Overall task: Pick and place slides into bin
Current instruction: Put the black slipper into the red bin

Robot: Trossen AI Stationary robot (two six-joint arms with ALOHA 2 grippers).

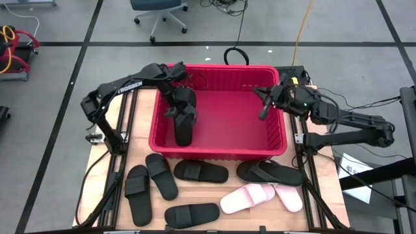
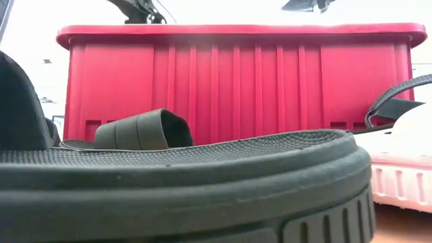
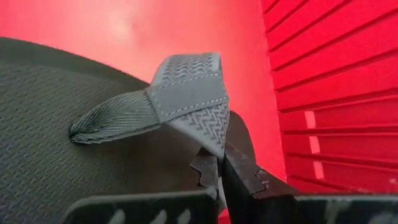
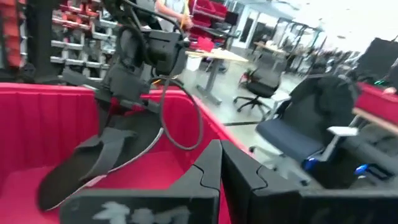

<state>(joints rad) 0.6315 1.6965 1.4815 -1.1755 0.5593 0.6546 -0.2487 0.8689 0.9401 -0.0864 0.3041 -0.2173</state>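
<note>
The black slide (image 1: pixel 184 117) hangs from the left gripper (image 3: pixel 219 169), whose fingers are pinched tight on the edge of its strap; the sole dangles inside the red bin (image 1: pixel 276 140), near the left wall. It looks light and flexible, with a textured sole that should not slip; the strap is the sound place to hold. The right gripper (image 4: pixel 221 163) waits closed and empty over the bin's right rim. Other slides lie on the table in front.

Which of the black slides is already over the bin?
The matte black slide hanging by its strap from the shut left pincer inside the red plastic bin; the other black ones lie on the table.
</note>
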